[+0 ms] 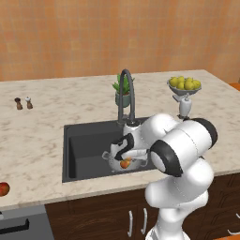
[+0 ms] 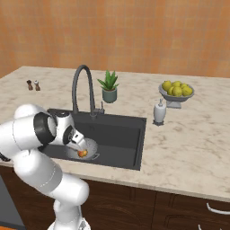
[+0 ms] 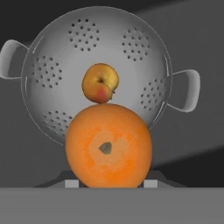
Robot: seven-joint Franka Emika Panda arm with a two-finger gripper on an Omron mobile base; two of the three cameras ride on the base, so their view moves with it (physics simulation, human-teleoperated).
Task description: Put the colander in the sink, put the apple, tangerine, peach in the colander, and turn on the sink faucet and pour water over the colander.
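Observation:
My gripper (image 3: 111, 183) is shut on the tangerine (image 3: 108, 146), a smooth bright orange ball that hides most of both fingertips. Straight beyond it lies the silver colander (image 3: 57, 65) on the floor of the dark sink (image 1: 84, 145). The peach (image 3: 100, 83), yellow-orange with a red blush, rests in the colander's middle. In the left base view the hand (image 1: 125, 157) hangs just over the colander (image 1: 111, 158) near the middle of the basin's front. The red apple (image 1: 3, 189) sits at the counter's front left edge. The dark faucet (image 1: 126, 93) arches over the basin; water is out of view.
A bowl of yellow fruits (image 1: 185, 84) and a white soap dispenser (image 1: 184, 107) stand right of the sink. A potted plant (image 1: 123, 91) is behind the faucet. Two small shakers (image 1: 23, 103) stand far left on the marble counter (image 1: 42, 122).

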